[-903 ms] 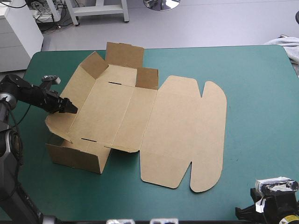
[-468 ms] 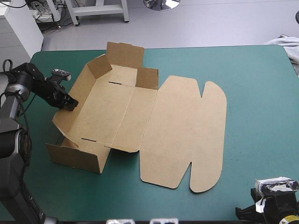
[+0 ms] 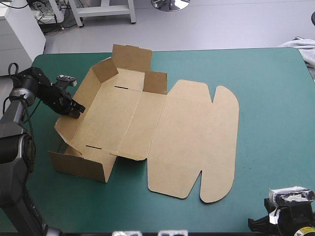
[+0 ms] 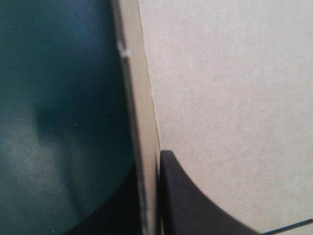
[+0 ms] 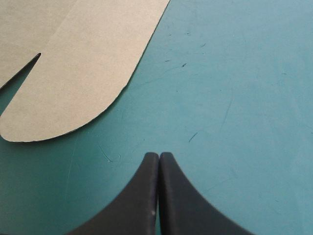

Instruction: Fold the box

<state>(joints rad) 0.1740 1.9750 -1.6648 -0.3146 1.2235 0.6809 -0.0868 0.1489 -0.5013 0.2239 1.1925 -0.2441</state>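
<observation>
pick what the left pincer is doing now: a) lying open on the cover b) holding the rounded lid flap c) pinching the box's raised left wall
c: the left wrist view shows the left pincer all but shut on a wall edge of the box.
</observation>
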